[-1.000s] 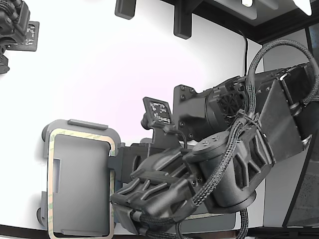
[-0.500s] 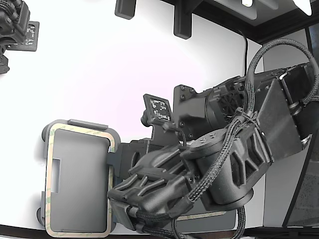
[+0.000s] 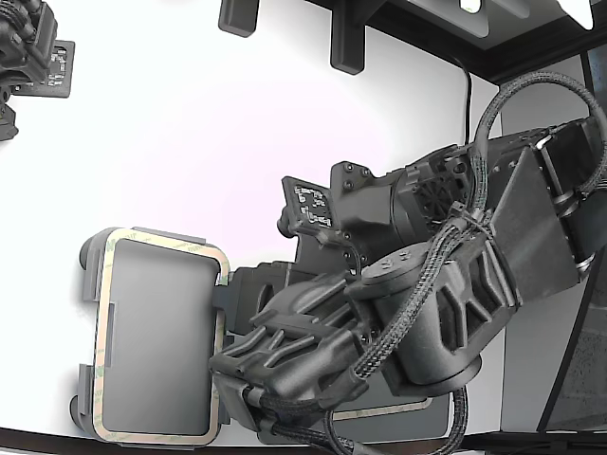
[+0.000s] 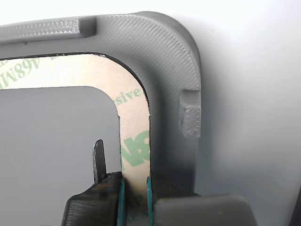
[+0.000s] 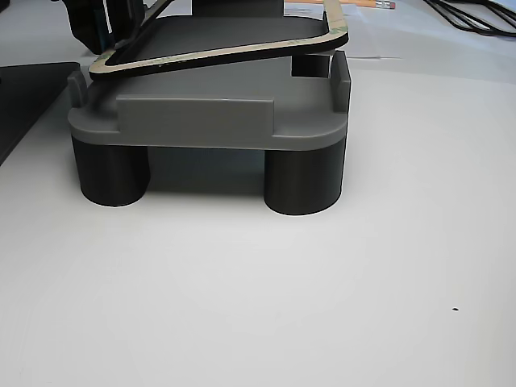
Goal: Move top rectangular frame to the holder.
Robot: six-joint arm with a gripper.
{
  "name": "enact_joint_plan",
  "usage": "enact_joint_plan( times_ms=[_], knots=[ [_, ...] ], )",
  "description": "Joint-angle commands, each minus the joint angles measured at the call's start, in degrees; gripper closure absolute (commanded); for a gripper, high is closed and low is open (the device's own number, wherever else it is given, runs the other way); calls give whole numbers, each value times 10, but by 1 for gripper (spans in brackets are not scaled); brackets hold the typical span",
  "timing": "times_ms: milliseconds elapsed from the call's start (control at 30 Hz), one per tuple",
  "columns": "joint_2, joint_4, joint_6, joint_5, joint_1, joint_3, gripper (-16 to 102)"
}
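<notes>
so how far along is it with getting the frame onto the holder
Done: the top rectangular frame has been carried over the holder. In hand: the gripper is shut on one side of the frame, which is tilted in the other view rather than lying flat within the raised tabs. Left: lower it flat between the tabs, open the jaws and pull away.
</notes>
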Motion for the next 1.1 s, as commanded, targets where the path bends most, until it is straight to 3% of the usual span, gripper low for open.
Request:
enact_joint_plan(
  times_ms=[0, 667, 1067],
  knots=[
    [19, 6, 2, -2, -8, -11, 97],
    [5, 5, 1, -14, -7, -5, 97],
    [4, 5, -3, -13, -8, -4, 90]
  ],
)
